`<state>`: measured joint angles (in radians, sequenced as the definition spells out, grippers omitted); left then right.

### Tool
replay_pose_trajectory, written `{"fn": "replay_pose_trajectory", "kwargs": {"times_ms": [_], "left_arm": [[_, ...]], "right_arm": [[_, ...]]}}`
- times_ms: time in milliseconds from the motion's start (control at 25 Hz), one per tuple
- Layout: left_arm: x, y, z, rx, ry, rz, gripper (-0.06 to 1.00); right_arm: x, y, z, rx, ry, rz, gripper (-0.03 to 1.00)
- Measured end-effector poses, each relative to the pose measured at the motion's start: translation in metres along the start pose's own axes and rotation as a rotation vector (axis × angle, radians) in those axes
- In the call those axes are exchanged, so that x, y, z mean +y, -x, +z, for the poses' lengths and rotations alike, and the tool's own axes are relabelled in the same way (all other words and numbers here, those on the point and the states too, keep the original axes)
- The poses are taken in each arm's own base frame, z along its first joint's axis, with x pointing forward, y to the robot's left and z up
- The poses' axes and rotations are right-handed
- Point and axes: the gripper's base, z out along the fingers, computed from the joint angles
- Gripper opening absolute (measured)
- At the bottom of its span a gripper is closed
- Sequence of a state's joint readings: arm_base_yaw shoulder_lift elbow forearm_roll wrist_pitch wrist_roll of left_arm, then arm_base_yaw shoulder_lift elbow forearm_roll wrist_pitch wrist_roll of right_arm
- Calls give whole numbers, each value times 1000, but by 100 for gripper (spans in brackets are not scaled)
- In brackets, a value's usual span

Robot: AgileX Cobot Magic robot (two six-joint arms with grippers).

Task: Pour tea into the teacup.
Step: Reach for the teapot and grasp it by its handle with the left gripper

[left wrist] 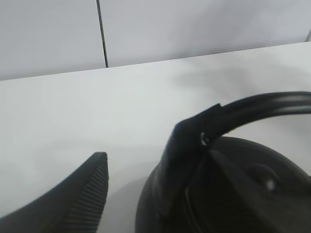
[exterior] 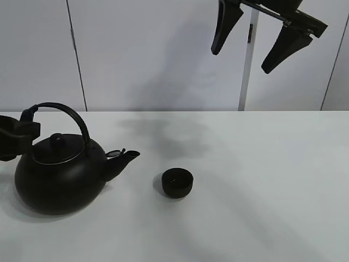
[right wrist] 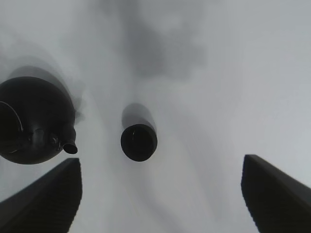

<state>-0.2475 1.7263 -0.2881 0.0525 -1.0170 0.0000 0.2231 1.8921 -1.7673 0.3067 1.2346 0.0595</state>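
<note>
The left tool [exterior: 30,124] closed firmly on the kettle [exterior: 60,180] handle [exterior: 71,113] should steady the pour; right tool [exterior: 241,61] hangs released.

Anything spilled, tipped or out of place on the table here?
Nothing stands out. The kettle stands upright with its lid on. The teacup sits upright just off the spout, apart from it. The table around them shows no spill.

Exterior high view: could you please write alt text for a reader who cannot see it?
A large black kettle sits at the left of a white table, spout pointing at a small black teacup near the middle. The left gripper is at the kettle's handle; the right gripper hangs open, high above the table.
</note>
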Motion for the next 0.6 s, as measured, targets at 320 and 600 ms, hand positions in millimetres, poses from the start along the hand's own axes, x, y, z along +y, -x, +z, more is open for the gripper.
{"fn": "replay_pose_trajectory", "kwargs": {"times_ms": [320, 600], "left_arm": [[5, -1, 0, 5, -55, -18, 40], [6, 6, 10, 18, -56, -6, 39]], "right_arm": [[1, 0, 0, 1, 11, 4, 61], [2, 0, 0, 1, 22, 8, 61]]}}
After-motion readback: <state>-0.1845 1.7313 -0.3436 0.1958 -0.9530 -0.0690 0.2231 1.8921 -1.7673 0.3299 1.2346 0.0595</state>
